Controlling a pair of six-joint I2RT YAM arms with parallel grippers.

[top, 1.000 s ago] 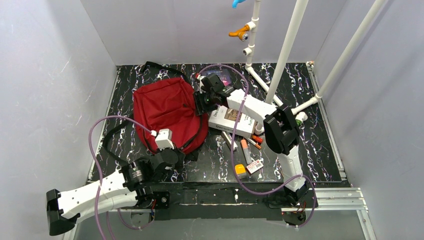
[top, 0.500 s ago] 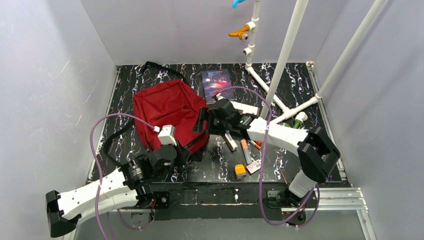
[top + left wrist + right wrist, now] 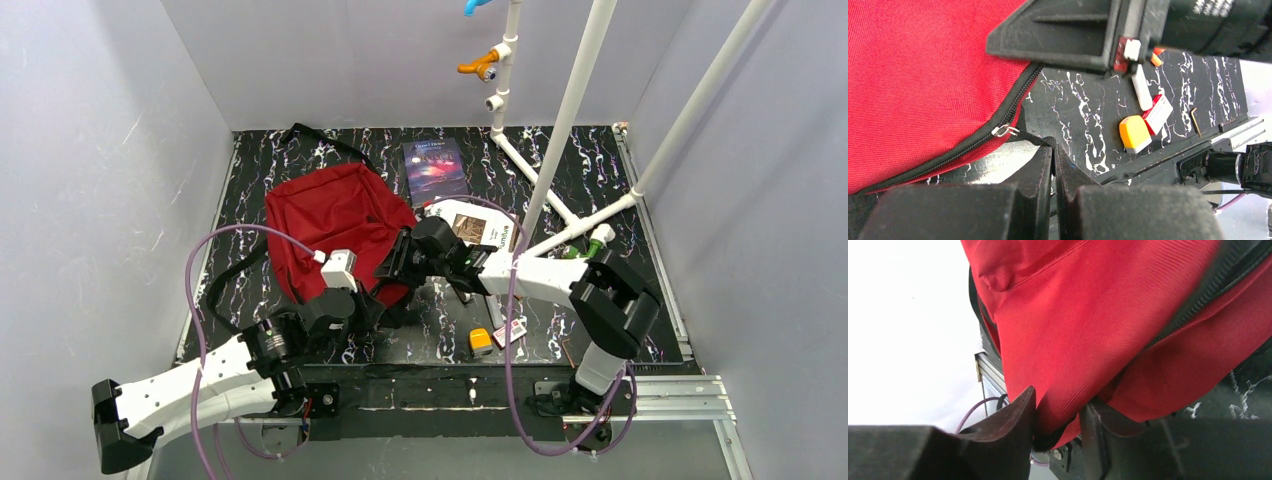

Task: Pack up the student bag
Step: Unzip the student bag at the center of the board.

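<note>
The dark red student bag (image 3: 335, 215) lies at the left middle of the table. My left gripper (image 3: 372, 305) sits at its near right corner, shut on the black cord of the zip pull (image 3: 1020, 134); the zip (image 3: 948, 157) runs along the bag's edge in the left wrist view. My right gripper (image 3: 392, 268) reaches across from the right and is shut on a fold of the bag's red fabric and black trim (image 3: 1063, 405) at its right edge.
A dark book (image 3: 435, 168) lies behind the bag. A white box (image 3: 478, 228) lies to its right. Small items lie near the front: an orange and white eraser (image 3: 481, 342), a red and white tag (image 3: 510, 330), pens. White pipes (image 3: 570, 110) stand at the back right.
My right arm has swung from the back of the table, near the book, forward and left to the bag's right edge and taken hold of it. The left arm has stayed about where it was.
</note>
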